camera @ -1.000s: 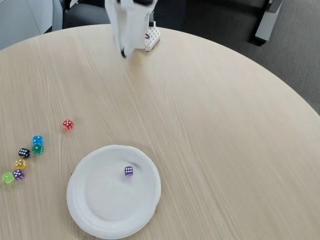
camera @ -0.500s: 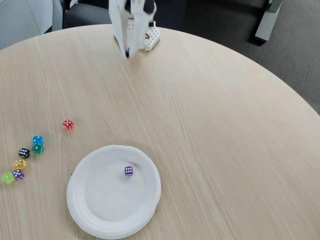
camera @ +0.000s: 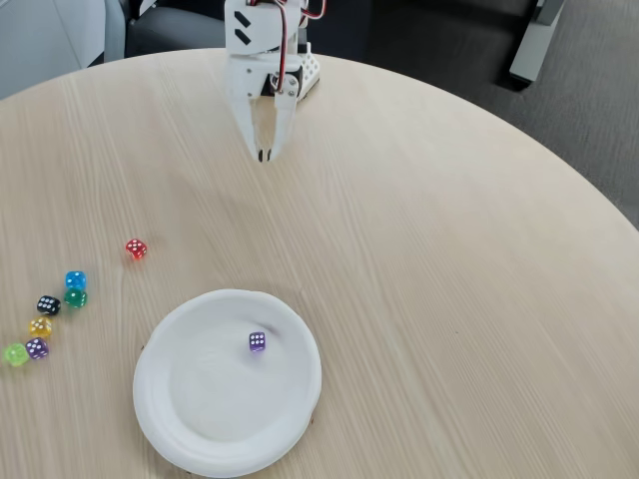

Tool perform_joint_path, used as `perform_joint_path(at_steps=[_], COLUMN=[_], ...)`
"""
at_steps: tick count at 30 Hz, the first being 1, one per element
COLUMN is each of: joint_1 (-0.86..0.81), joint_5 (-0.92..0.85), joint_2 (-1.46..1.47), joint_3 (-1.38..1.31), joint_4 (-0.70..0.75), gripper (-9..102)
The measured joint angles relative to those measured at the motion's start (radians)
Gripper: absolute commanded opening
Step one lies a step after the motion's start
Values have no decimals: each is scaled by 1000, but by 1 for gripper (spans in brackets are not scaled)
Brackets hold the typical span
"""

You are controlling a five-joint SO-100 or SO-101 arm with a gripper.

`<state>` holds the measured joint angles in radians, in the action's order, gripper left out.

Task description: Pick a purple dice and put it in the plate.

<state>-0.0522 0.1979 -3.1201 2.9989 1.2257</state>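
Note:
A tiny purple dice (camera: 257, 341) with white pips lies inside the large white plate (camera: 190, 419), a little right of its middle. My white gripper (camera: 264, 155) hangs over the far part of the table, pointing down toward the plate, well away from it. Its two fingertips are slightly apart with nothing between them, so it is barely open and holds nothing.
A second purple die (camera: 37, 347) lies at the left edge among yellow (camera: 40, 326), green (camera: 15, 353), black (camera: 48, 304), blue (camera: 75, 280) and dark green dice. A red die (camera: 136, 248) sits alone, left of and above the plate. The round wooden table's rim curves at right.
The gripper has come down and forward from the top edge of the view toward the table's middle. The dice and the plate have not moved.

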Motion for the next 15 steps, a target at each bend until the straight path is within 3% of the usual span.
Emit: perform_joint_path(at_steps=[15], joint_1=[-9], joint_5=[23], joint_2=[0], joint_3=[2], joint_4=[0], gripper=[1])
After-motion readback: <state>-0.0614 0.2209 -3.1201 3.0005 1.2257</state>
